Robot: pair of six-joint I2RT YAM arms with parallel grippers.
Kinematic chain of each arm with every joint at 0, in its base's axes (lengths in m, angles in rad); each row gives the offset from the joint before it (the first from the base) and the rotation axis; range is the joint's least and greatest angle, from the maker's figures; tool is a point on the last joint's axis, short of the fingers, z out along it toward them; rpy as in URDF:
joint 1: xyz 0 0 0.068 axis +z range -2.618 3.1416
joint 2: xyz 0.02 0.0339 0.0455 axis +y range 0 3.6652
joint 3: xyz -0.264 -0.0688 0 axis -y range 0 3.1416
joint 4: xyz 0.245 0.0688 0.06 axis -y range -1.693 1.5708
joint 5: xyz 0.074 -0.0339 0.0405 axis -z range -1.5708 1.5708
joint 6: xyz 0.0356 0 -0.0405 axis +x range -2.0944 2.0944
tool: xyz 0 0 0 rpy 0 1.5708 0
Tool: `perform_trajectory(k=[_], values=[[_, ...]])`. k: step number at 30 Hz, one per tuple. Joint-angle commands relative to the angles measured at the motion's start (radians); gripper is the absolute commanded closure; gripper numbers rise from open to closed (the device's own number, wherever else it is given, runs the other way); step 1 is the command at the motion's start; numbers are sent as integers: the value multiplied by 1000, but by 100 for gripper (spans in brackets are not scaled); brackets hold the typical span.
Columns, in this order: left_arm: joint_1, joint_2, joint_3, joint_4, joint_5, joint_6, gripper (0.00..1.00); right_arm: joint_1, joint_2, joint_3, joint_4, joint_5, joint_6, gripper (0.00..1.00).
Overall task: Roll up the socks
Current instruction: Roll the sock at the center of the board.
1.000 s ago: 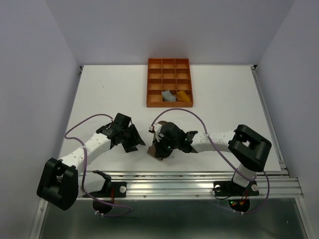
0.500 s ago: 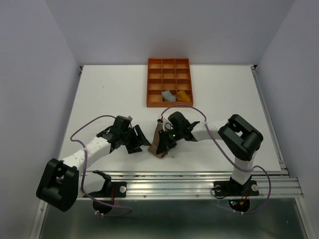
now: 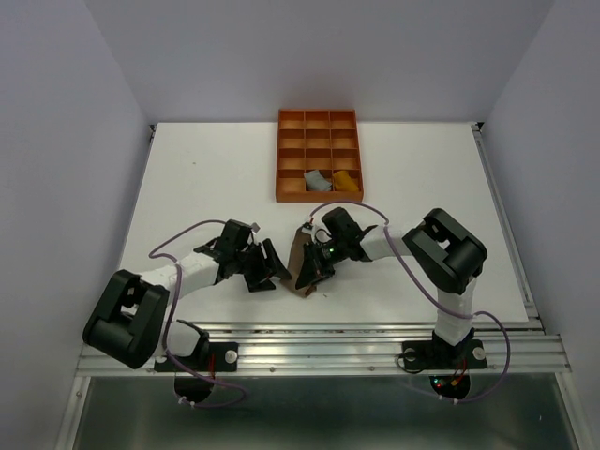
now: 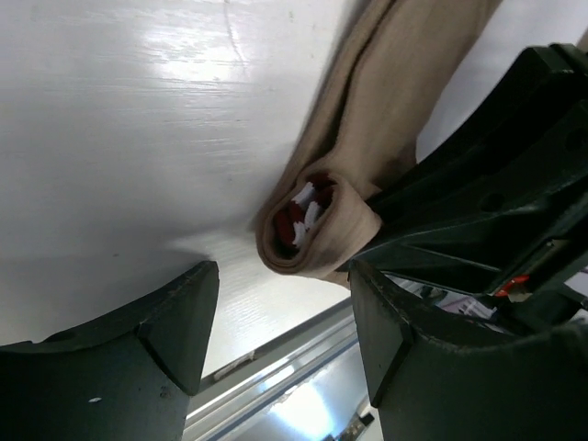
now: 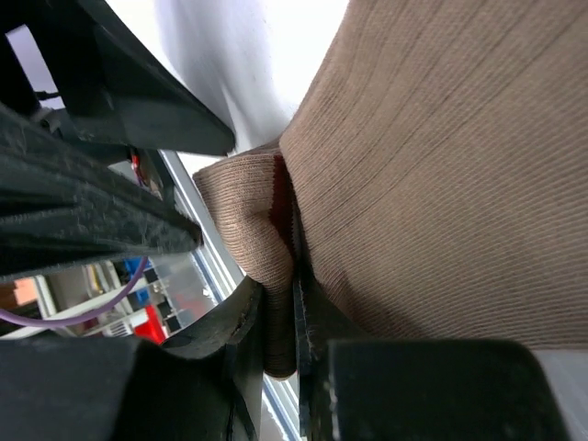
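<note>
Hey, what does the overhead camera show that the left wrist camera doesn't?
Only overhead: the orange tray holding the grey sock and the yellow sock. Only left wrist: maroon-white stripes tucked inside the sock's rolled end. Both: the brown sock held by the right gripper, with the left gripper open beside it.

This is a robotics lab test cell. A bare white table is boxed in by plain pale walls on the left, right and far sides. Along its near edge runs a metal rail with two robot arms bolted to it, the left arm and the right arm, each trailing a loose purple cable. On the table are an orange compartment tray at the far side and a brown sock near the arms.
</note>
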Motion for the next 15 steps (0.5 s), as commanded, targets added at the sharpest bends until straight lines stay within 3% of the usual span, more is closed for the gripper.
perform_trajectory(k=[1,7,10,13,14,15], values=[[-11,30,-21,65,29,20,30,-14,58,-18,-86,109,-21,95],[-25,93,-6,137,35,9,33,-14,51,-21,-88,111,-38,94],[-51,117,-4,147,27,7,43,-14,57,-15,-86,109,-30,93],[-59,128,-27,167,12,-5,70,-14,51,-9,-85,115,-38,92],[-59,133,-27,173,10,-8,83,-14,43,-9,-86,115,-48,92],[-61,143,-27,177,0,-11,89,-14,35,-9,-86,114,-58,90]])
